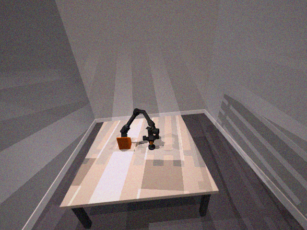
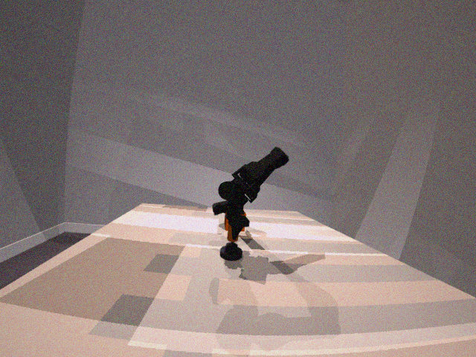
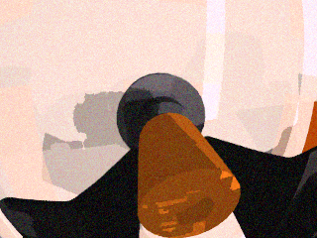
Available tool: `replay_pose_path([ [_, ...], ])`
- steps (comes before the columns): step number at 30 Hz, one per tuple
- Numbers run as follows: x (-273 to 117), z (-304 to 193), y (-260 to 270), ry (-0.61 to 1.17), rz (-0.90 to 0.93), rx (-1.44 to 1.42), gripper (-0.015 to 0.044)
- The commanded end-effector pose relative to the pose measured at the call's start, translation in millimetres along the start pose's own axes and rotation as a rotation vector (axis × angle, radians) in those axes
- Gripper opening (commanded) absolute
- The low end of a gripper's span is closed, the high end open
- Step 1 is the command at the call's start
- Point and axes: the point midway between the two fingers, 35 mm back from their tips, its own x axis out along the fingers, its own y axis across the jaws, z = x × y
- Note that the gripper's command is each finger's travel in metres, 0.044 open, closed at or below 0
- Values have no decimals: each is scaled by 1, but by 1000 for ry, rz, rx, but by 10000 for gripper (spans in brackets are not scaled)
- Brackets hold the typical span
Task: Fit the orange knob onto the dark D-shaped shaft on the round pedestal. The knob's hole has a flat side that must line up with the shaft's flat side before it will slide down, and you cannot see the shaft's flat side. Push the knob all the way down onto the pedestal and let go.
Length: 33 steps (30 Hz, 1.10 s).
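Knob [image 1: 151, 143] [image 2: 231, 234] [image 3: 183, 174], orange, low in the wrist picture, looks stiff and light; the pincer [image 1: 151, 142] [image 2: 235, 235] [image 3: 170, 149] pinches its sides, a good hold.

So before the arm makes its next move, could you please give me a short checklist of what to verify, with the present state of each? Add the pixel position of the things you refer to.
1. Orange knob [image 1: 151, 143] [image 2: 231, 234] [image 3: 183, 174] gripped in the hand [image 1: 151, 141] [image 2: 235, 232] [image 3: 170, 149]: ok.
2. Knob over the round pedestal [image 1: 151, 147] [image 2: 230, 252] [image 3: 160, 86] rather than off to one side: ok, as far as the exterior view shows.
3. Knob seated fully down on the pedestal: not ok, a gap remains.
4. Flat side of the hole lined up with the shaft's flat: cannot tell.
5. Orange block [image 1: 123, 143] standing apart from the pedestal: ok.
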Motion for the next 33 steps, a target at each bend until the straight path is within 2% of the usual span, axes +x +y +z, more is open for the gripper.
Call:
replay_pose_path([
  [1, 1, 1, 0, 0, 2, 30, 0],
  [25, -2, 0, 0, -1, 2, 30, 0],
  [33, 0, 0, 0, 0, 2, 237, 0],
])
